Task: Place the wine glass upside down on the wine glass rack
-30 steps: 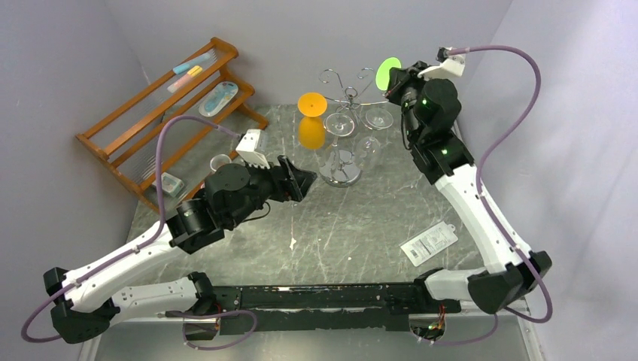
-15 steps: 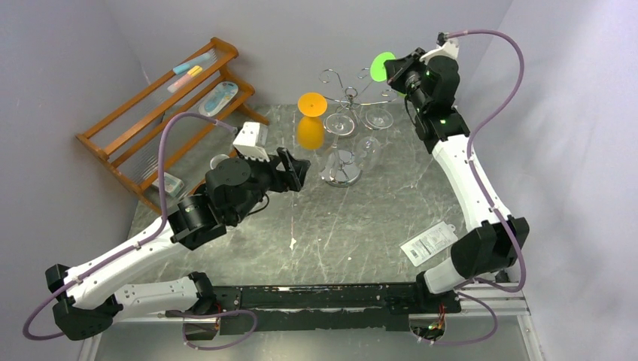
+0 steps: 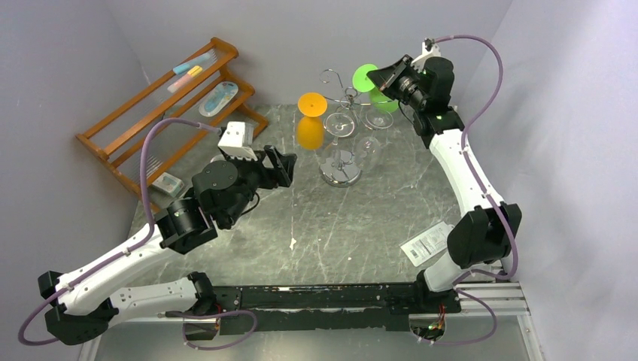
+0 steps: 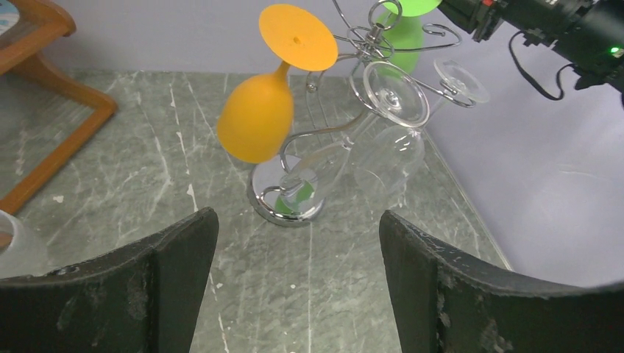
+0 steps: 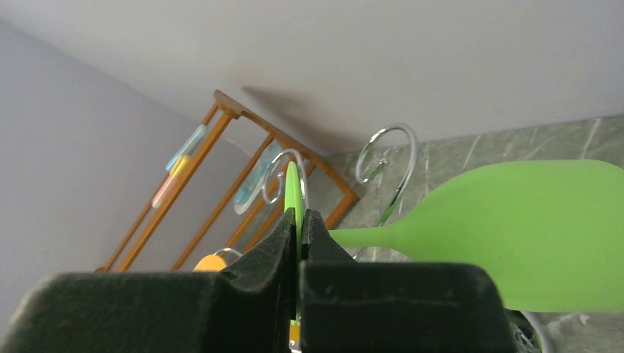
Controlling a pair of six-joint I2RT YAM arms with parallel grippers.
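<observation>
The silver wire rack (image 3: 341,174) stands at the back middle of the table; it also shows in the left wrist view (image 4: 288,200). An orange glass (image 3: 310,129) and two clear glasses (image 3: 340,125) hang upside down on it. My right gripper (image 3: 381,78) is shut on the round foot of a green wine glass (image 3: 366,77) and holds it at the rack's upper right arms, bowl (image 5: 530,235) towards the right. The pads (image 5: 287,235) pinch the foot edge-on. My left gripper (image 3: 280,167) is open and empty, left of the rack, facing it (image 4: 298,250).
An orange-brown wooden shelf (image 3: 169,109) with small items stands at the back left. A white packet (image 3: 429,242) lies on the table at the front right. A pale cup (image 4: 13,246) sits near my left gripper. Grey walls close in on three sides.
My right gripper has carried the green glass leftward, over the rack's right arms. My left gripper has moved a little to the left and towards the back.
</observation>
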